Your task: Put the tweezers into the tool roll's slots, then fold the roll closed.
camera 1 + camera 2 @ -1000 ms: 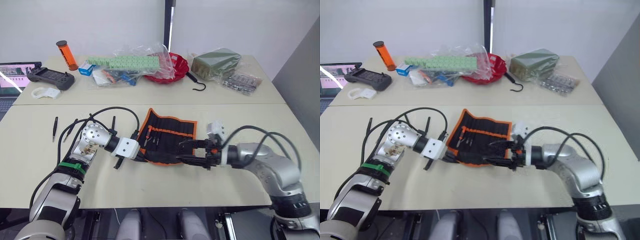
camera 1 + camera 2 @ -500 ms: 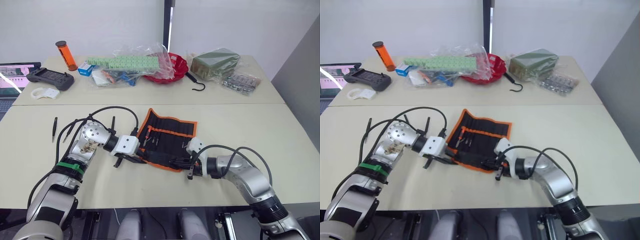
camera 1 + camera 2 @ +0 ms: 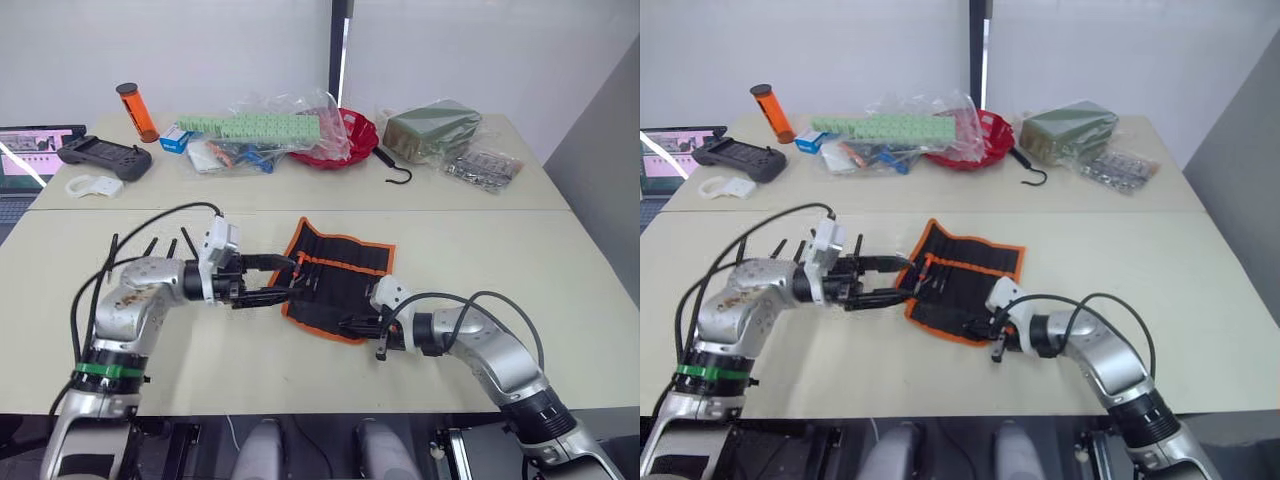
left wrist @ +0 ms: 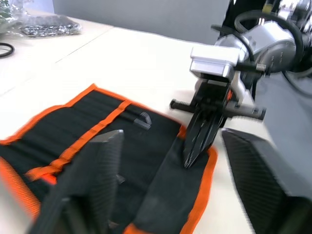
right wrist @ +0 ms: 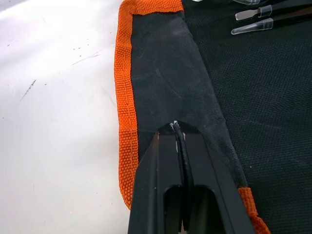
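Tool roll: the tool roll [image 3: 335,285] lies open on the near table, about midway along its length, some tweezers already tucked into the slots [image 3: 312,272] by its left end.
Loose tweezers: several tweezers [image 3: 112,244] lie on the table toward its left edge, behind the left arm.
Right gripper: the right gripper [image 5: 179,141] has its fingers pressed together at the roll's near orange-trimmed flap; whether fabric is pinched between them cannot be told.
Left gripper: the left gripper [image 3: 902,280] hovers with fingers spread apart and nothing between them, at the roll's left end.
Step in hand: by the look of it, steadying or lifting the near flap while slots remain to be filled.
Next move: likely calls for lowering the left gripper to the near flap at the roll's left end.
Hard to make out: the count of tweezers in the slots and on the table is uncertain.
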